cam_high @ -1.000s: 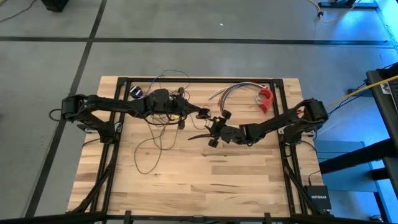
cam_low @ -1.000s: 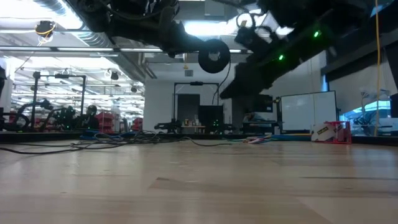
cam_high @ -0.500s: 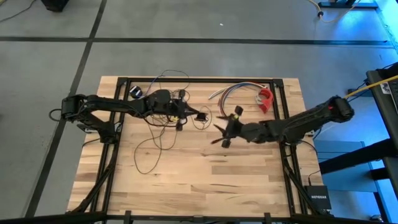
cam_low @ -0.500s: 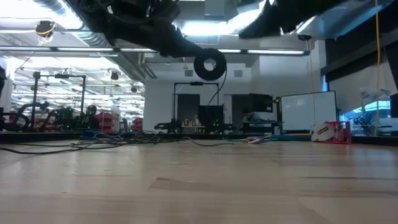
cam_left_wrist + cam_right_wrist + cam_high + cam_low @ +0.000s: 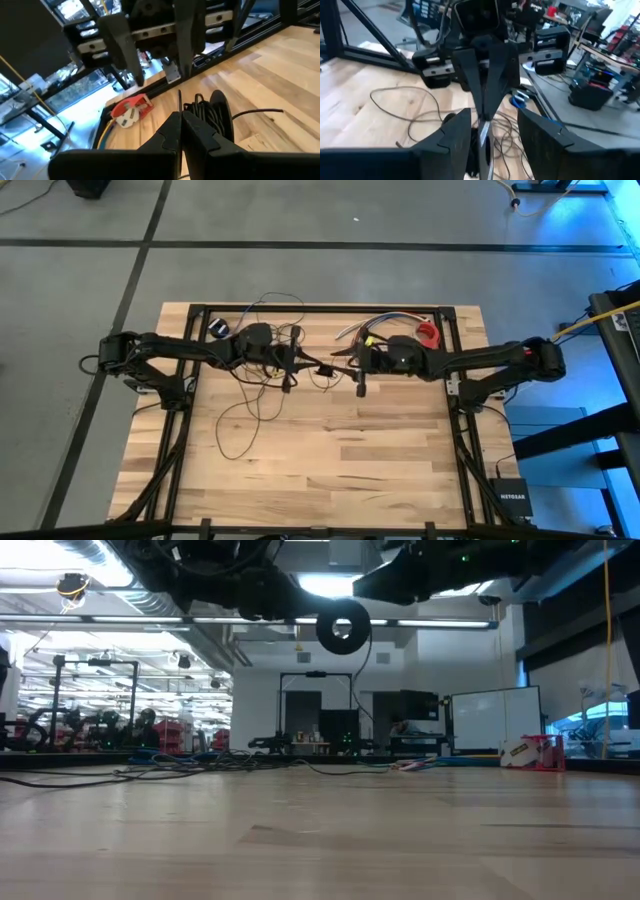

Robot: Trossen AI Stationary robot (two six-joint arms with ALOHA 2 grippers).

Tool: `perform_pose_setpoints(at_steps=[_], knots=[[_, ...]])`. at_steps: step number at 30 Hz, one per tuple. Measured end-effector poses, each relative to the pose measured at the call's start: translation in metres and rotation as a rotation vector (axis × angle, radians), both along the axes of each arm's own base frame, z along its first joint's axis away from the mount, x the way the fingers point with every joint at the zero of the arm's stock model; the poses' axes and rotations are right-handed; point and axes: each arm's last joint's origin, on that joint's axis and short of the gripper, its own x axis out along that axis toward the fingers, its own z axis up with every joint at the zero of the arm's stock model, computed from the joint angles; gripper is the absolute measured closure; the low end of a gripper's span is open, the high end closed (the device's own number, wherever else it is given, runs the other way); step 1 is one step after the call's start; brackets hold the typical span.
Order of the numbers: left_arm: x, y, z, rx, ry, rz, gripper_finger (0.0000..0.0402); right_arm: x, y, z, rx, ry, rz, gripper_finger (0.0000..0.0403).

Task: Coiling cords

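Note:
The cord is a thin dark wire. Its slack loops lie on the left part of the wooden table. A small wound coil with the round puck hangs high above the table, and also shows in the left wrist view. My left gripper is shut on the wire beside that coil. My right gripper faces it from the right, open, at the same height. The right fingers stand on either side of the left fingertips; I see no touch. My left gripper pinches the thin wire between its two shut fingertips, right beside the wound coil. The fingers lie about level and point toward the table's right. The coil and puck hang clear of the table, and the remaining wire trails slack to the loops below.
A short bundle of multicoloured wires and a red tape dispenser lie at the far right of the table. A small blue thing sits at the far left corner. The near half of the table is bare wood.
My right gripper has risen and swung toward the table's far edge, turning until it faces the left gripper, and has stayed open. My left gripper has rolled about its own axis in place, still shut on the wire. The hanging coil has shifted slightly with it.

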Motion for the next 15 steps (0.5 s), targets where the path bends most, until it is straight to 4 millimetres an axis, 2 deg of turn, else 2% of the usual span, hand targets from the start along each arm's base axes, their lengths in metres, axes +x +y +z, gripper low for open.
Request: perform_pose_setpoints(at_steps=[5, 15], knots=[[0.000, 0.000, 0.002, 0.041, -0.018, -0.006, 0.0396, 0.005, -0.010, -0.005, 0.002, -0.019, -0.018, 0.0236], [0.000, 0.003, 0.005, 0.092, -0.048, 0.027, 0.0396, 0.011, -0.011, -0.012, -0.046, -0.010, -0.040, 0.0236]])
